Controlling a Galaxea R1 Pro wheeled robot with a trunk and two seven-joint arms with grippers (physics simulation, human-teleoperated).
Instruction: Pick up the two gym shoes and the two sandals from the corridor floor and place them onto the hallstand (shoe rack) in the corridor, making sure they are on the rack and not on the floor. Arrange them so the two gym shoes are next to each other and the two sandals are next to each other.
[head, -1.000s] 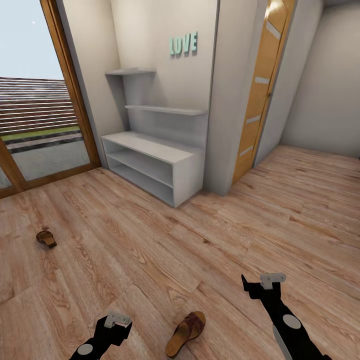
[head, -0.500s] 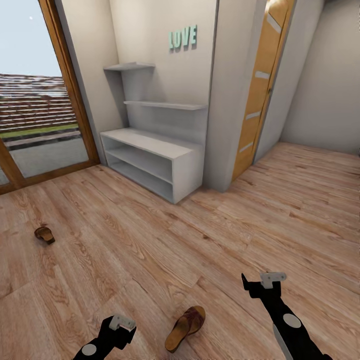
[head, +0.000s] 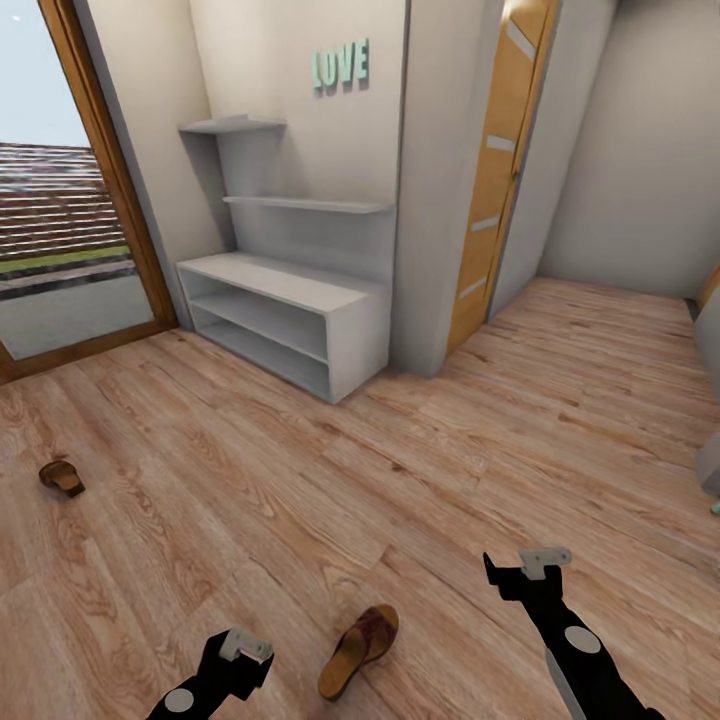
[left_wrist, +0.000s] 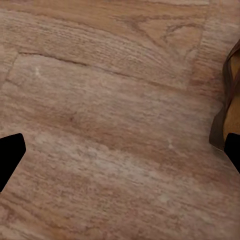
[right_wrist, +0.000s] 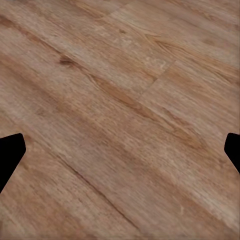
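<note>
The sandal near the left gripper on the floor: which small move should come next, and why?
Probably lower the left gripper toward the near sandal and shift it slightly to the robot's right. Both grippers are open and empty, and this sandal lies on the corridor floor just beside the left one; the left wrist view shows it at the edge, off the gap between the fingers. The hallstand holds no shoes yet.

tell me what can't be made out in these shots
- Far sandal, head view: too small to make out its straps.
- Near sandal, left wrist view: cut off by the frame edge, with a black fingertip over its lower end.
- Grey object, head view: cropped by the right edge, so it can't be identified.
- Hallstand, head view: the back of its tiers lies in shadow.
- Left end effector and right end effector: fingertips alone at the frame edges.
</note>
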